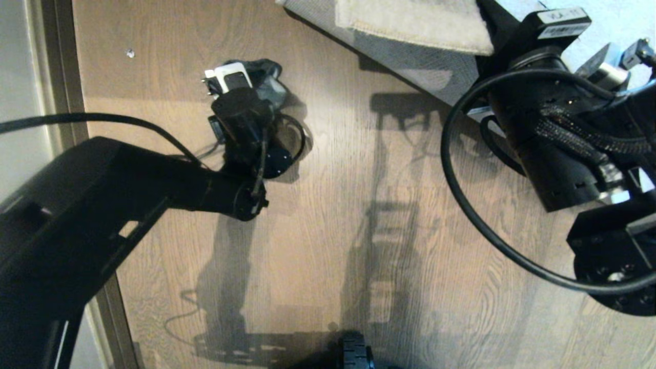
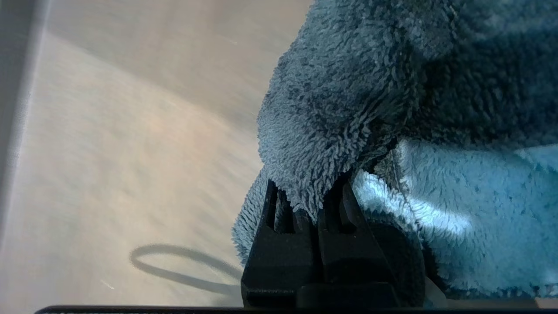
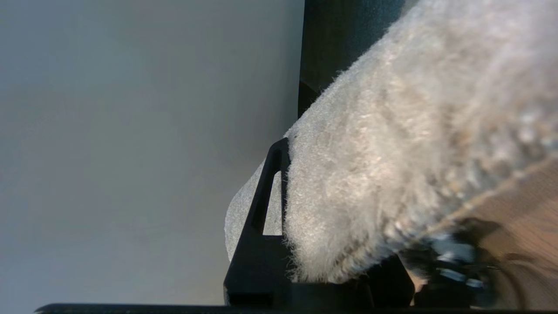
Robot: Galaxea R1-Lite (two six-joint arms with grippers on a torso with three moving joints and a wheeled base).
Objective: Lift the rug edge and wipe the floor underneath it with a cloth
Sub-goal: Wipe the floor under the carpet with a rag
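The dark grey fuzzy cloth [image 2: 348, 87] is bunched up, its lighter inner side showing, and my left gripper [image 2: 311, 196] is shut on a fold of it. In the head view that gripper [image 1: 251, 84] holds the cloth [image 1: 269, 82] down at the brown wood floor [image 1: 359, 169], left of the rug. The rug edge [image 1: 410, 23] is raised off the floor at the top, with its shadow beneath. My right gripper [image 3: 318, 183] is shut on the rug edge [image 3: 392, 131]. One black finger [image 3: 270, 187] shows and the pile hides the other.
A pale wall and a dark skirting strip [image 1: 56, 102] run down the left side. A small speck [image 1: 130, 53] lies on the floor near it. The right arm's black cable [image 1: 461, 215] loops over the floor. A black base wheel [image 1: 356, 353] shows at the bottom.
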